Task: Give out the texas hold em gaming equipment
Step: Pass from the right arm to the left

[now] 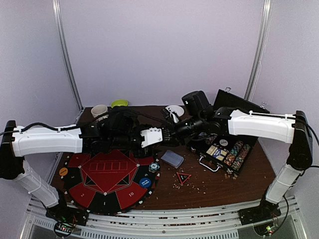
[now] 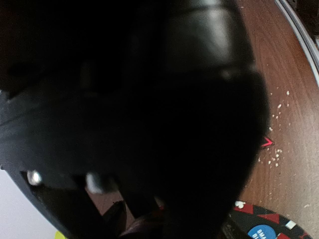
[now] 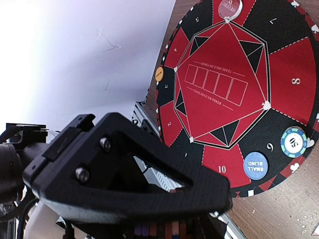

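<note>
Closed, the right gripper [image 1: 170,133] hangs above the middle of the table [image 1: 224,191], tip to tip with the left gripper [image 1: 157,136]. Some coloured stripes low in the right wrist view may be chips between its fingers, but I cannot tell this. Whether the left gripper is apart or together I also cannot tell, because its own camera is almost fully dark.

On the round mat [image 1: 114,174] lie an orange button [image 1: 63,172], a blue button [image 1: 145,182], 1 striped chip [image 1: 154,167] and a pale dealer button [image 3: 230,7]. A deck of cards [image 1: 172,158] and the triangle marker [image 1: 184,178] lie on the wood just beside the mat. Most chips [image 1: 240,153] stand in the open case [image 1: 238,103].

I judge the task less than half done: cards and chips for the seats are not yet given out.
</note>
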Tool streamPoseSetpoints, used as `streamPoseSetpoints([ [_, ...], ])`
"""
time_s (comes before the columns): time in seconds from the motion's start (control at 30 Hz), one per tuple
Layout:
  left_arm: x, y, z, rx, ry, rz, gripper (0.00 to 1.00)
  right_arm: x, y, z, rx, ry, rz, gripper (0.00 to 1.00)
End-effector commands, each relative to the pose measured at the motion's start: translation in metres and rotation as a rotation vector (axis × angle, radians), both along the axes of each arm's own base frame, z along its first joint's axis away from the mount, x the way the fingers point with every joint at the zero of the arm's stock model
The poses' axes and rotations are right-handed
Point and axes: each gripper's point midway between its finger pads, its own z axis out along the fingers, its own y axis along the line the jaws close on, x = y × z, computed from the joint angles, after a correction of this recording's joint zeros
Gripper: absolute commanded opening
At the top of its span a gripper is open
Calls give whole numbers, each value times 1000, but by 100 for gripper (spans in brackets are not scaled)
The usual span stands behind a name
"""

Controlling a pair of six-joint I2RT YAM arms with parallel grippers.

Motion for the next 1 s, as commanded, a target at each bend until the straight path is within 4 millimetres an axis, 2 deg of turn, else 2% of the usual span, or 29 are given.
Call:
streamPoseSetpoints([
  [0.0, 15, 8, 23, -85, -20, 65, 50, -6, 2, 31, 86, -39, 8, 0],
  [0.03, 13, 8, 27, -104, -26, 59, 50, -5, 2, 30, 83, -42, 6, 0],
  [0.1, 9, 8, 35, -140, -28, 38, 58, -3, 0, 26, 65, -48, -2, 0],
  [0.2, 3, 8, 36, -147, -21, 16, 63, -1, 0, 23, 48, -49, -2, 0],
  [0.3, 4, 9, 33, -132, -12, 23, 58, -1, 1, 25, 51, -52, -4, 0],
  [0.57, -3, 5, 37, -157, 6, -15, 58, 0, 2, 22, 47, -48, -5, 0],
  [0.67, -4, 3, 39, -170, 14, -21, 49, 0, 2, 22, 47, -47, -2, 0],
  [0.77, -8, 0, 40, -183, 28, -44, 50, 0, 3, 21, 45, -44, -2, 0],
  [0.83, -9, 0, 37, -179, 36, -46, 42, 0, 3, 22, 48, -47, -2, 0],
  [0.97, -10, 0, 36, -174, 41, -48, 11, 1, 2, 21, 42, -50, -3, 0],
])
